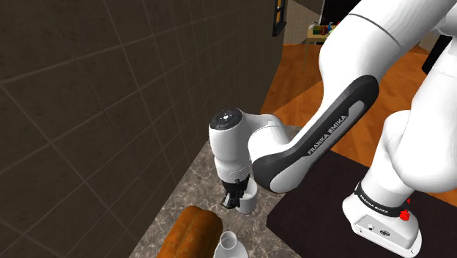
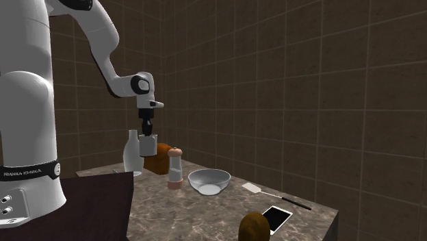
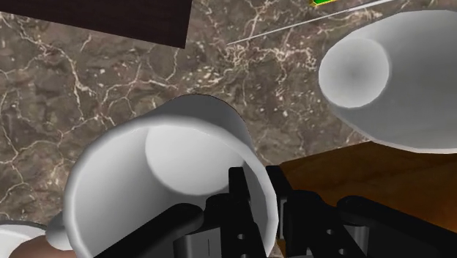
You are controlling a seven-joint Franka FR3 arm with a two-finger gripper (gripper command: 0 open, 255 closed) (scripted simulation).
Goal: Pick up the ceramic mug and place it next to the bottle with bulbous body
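My gripper [image 3: 260, 192] is shut on the rim of a white mug [image 3: 168, 176], one finger inside the wall and one outside. In the second exterior view the mug [image 2: 149, 144] hangs from the gripper [image 2: 145, 131] above the marble counter, just beside the upper part of the white bulbous bottle [image 2: 131, 155]. The wrist view looks down into the mug's hollow, and the bottle [image 3: 388, 73] stands a short way off to one side. From the shoulder view the mug [image 1: 247, 198] shows under the gripper [image 1: 233, 199], with the bottle's top [image 1: 228, 245] near the lower edge.
A brown loaf [image 2: 161, 157] lies right behind the mug and bottle. Along the counter stand a pepper mill [image 2: 175, 168], a pale bowl [image 2: 209, 181], a spatula [image 2: 274, 195], a phone [image 2: 277, 219] and a brown roundish thing [image 2: 254, 226]. Tiled walls close off two sides.
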